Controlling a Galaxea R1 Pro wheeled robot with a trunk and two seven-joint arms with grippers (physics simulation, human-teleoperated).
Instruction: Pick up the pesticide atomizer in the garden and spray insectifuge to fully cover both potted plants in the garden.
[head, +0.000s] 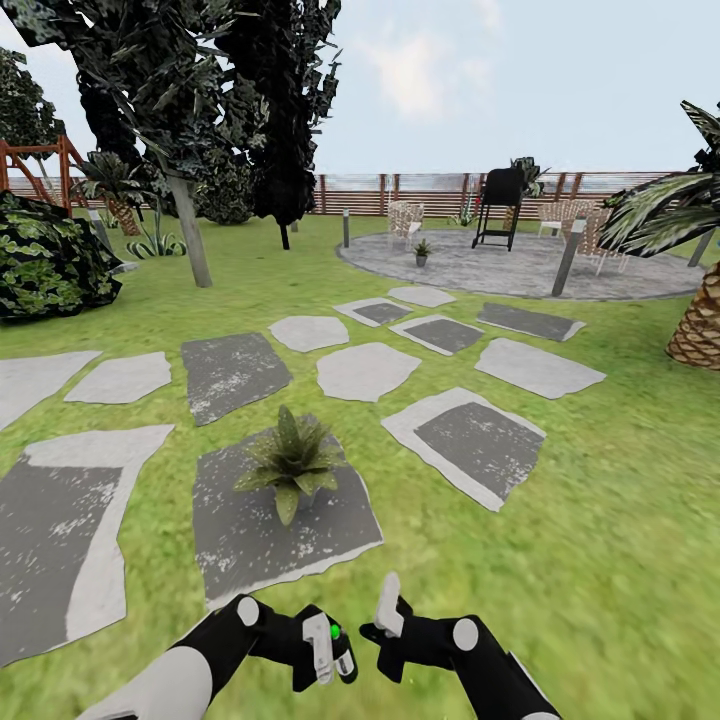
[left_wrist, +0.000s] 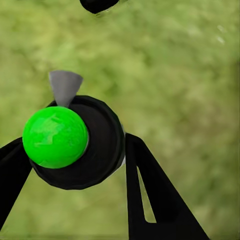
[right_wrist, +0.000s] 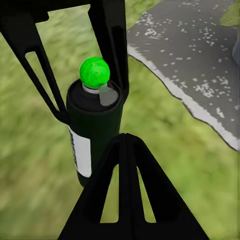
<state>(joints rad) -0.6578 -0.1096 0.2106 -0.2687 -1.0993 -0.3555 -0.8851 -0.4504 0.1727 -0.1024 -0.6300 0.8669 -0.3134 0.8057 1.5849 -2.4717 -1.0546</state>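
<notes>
The pesticide atomizer (head: 338, 652) is a dark bottle with a pale label stripe and a bright green cap. My left gripper (head: 322, 650) is shut on it, low over the lawn. In the left wrist view I look down on the atomizer's cap (left_wrist: 55, 137) between the left gripper's (left_wrist: 75, 155) black fingers. The right wrist view has the atomizer (right_wrist: 92, 130) upright, just beyond my right gripper (right_wrist: 125, 139), whose fingers are together on nothing. One potted plant (head: 290, 465) sits on a stepping stone just ahead of both grippers. The other potted plant (head: 421, 252) stands far off on the round patio.
Grey stepping stones (head: 365, 370) cross the lawn towards the patio (head: 520, 268). There a black grill (head: 499, 207), wicker chairs (head: 405, 220) and short posts (head: 567, 257) stand before the fence (head: 430, 190). A big shrub (head: 45, 260) and tree trunk (head: 190, 240) are left, a palm trunk (head: 698, 330) right.
</notes>
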